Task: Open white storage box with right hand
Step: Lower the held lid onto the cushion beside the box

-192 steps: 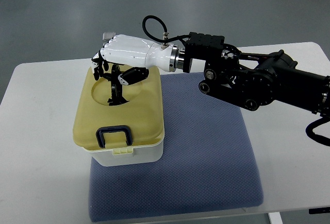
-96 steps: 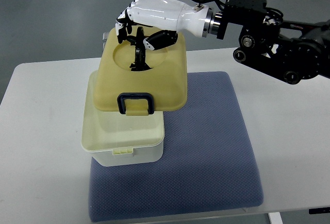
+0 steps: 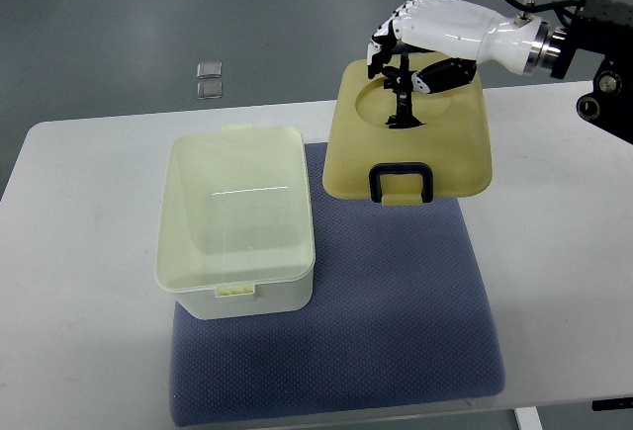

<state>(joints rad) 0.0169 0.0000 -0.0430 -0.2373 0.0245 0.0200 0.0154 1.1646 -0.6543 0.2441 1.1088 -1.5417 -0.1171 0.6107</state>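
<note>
Yellowish lid (image 3: 410, 143) is gripped at its far end by the right hand (image 3: 435, 40), fingers (image 3: 401, 84) curled into the round recess, dark handle (image 3: 400, 180) on the near edge. The white storage box (image 3: 237, 222) sits uncovered down-left of the hand on the blue mat (image 3: 396, 321).

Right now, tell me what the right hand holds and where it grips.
The right hand holds the yellowish lid, gripped at the round recess on its top. The white storage box stands open.
</note>
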